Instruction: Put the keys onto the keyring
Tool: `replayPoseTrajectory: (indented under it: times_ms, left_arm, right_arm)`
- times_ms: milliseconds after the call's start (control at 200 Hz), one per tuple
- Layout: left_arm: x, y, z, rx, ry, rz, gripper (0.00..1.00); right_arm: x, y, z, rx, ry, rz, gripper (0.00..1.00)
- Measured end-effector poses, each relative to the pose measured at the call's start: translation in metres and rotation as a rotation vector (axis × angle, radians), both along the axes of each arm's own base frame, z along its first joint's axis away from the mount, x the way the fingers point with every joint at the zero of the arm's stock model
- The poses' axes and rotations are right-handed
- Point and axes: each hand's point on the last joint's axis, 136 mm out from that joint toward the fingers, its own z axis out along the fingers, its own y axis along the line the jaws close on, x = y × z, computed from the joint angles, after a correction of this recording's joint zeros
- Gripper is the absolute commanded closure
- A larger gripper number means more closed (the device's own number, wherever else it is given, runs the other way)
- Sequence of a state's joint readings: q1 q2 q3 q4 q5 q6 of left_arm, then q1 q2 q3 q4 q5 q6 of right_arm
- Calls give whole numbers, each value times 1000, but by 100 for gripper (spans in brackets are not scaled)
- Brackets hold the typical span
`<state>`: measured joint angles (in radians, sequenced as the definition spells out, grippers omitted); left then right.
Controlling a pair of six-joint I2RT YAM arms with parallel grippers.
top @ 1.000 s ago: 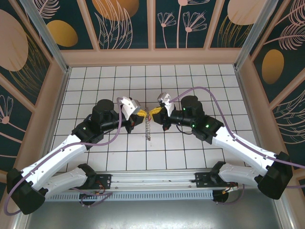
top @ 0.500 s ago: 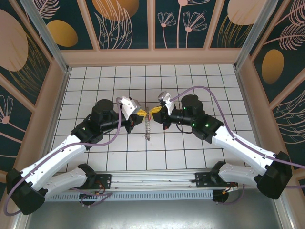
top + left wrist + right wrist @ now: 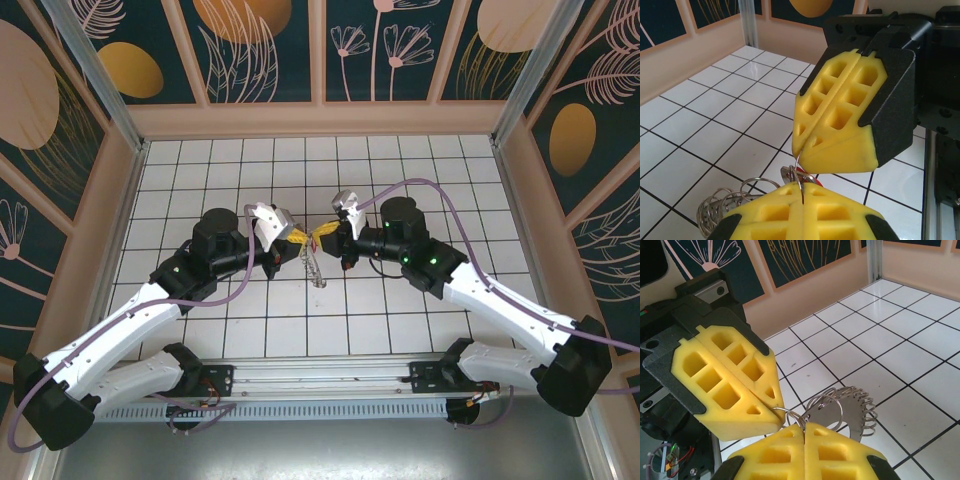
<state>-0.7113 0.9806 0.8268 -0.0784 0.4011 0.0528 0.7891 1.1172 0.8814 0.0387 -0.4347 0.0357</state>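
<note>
From above: two grippers, one keyring, one key. The left gripper [image 3: 297, 238] and right gripper [image 3: 325, 232] meet tip to tip mid-table, both clenched on the keyring [image 3: 314, 266]. It hung straight before; now its length slants nearward and rightward. Left wrist: the red-tagged key [image 3: 806, 176] sits between the fingertips. Right wrist: the coils fan out above the tiles [image 3: 920, 340].

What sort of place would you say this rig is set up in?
Probably a purpose-built robot demo booth rather than a real room: a white gridded tile floor, decorative leaf-print wall panels, aluminium corner posts, and a mounting rail at the near edge.
</note>
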Motion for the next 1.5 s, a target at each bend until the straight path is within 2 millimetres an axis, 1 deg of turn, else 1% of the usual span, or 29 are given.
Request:
replayPoseTrajectory:
  times_ms: [435,811,926,1066,1306,1501]
  left_arm:
    - [2,1,0,2,-1,10,100]
    - [2,1,0,2,-1,9,100]
    - [1,1,0,2,-1,7,100]
    - [-4,-2,0,-2,-2,-24,100]
    - [-5,-3,0,-3,0,-31,100]
    - [-1,0,-1,7,-5,-2,100]
  right_arm:
    - [5,0,-2,7,25,-12,100]
    - [13,0,4,10,23,-39,100]
    - [15,-1,2,3,31,-51,100]
    - [21,-3,-4,-15,43,-82,100]
    - [21,-4,-6,-18,54,-84,100]
    - [16,-8,2,-8,44,-83,100]
